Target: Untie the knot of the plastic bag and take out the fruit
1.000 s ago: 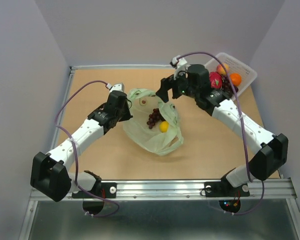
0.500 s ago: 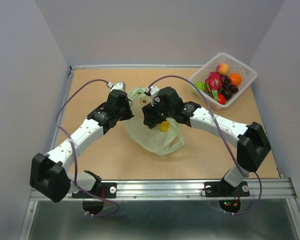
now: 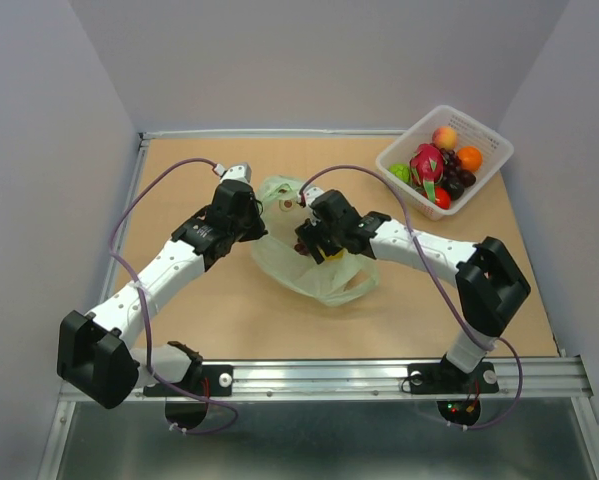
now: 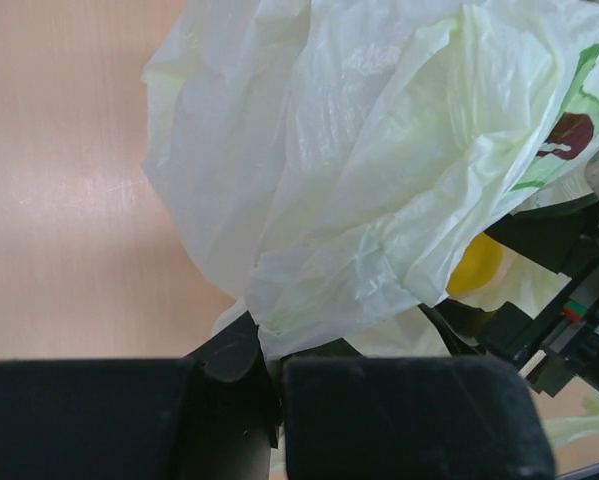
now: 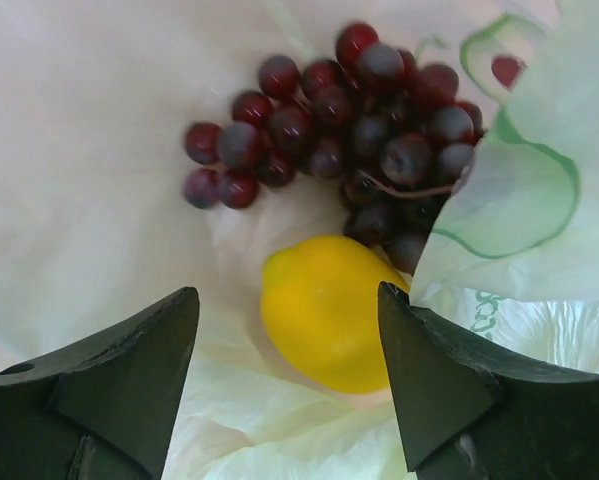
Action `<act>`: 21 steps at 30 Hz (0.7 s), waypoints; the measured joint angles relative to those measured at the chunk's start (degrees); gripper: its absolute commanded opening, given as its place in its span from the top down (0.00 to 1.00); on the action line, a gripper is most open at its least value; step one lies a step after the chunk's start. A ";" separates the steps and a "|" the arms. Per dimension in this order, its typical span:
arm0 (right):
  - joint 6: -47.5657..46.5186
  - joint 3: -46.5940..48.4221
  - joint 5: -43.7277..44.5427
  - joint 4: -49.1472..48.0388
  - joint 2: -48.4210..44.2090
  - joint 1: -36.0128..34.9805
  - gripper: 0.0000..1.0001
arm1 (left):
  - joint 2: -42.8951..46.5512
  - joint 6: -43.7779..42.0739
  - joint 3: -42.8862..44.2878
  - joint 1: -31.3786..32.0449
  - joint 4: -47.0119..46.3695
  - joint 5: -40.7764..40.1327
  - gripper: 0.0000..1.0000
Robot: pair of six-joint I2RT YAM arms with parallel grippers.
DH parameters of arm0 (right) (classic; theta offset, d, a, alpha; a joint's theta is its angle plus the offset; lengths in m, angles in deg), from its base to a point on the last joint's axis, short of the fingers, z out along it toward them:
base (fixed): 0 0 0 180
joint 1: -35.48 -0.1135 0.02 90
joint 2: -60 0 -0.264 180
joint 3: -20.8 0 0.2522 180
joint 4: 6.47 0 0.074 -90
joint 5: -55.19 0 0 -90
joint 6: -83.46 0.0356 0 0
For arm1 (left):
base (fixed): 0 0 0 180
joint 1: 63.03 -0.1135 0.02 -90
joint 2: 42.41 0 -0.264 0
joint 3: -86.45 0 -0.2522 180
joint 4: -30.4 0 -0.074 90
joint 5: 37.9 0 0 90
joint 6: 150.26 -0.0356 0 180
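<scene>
plastic bag (image 3: 324,285) lies open in the middle of the table (image 3: 269,325). left jaws are clenched on its edge. right jaws are released inside it, yellow fruit (image 5: 324,310) between them, grapes (image 5: 349,130) just beyond.

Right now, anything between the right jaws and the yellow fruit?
Only bare bag film. The yellow fruit lies uncovered, framed by the open jaws, in the right wrist view.

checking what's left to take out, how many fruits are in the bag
2: a grape bunch in the bag, and a yellow fruit beside it, right before the open right hand. Folds may hide more.
</scene>
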 measured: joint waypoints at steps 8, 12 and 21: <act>-2.69 -3.80 3.91 1.55 1.84 0.42 0.15 | 0.00 -0.42 0.00 0.02 0.20 0.44 0.94; -2.73 -4.68 5.22 2.08 2.82 0.42 0.15 | -0.31 -0.46 0.00 0.04 0.20 0.79 0.94; -2.89 -5.01 5.51 2.58 4.98 0.48 0.50 | -2.60 -0.59 -0.26 0.70 -0.13 1.14 0.94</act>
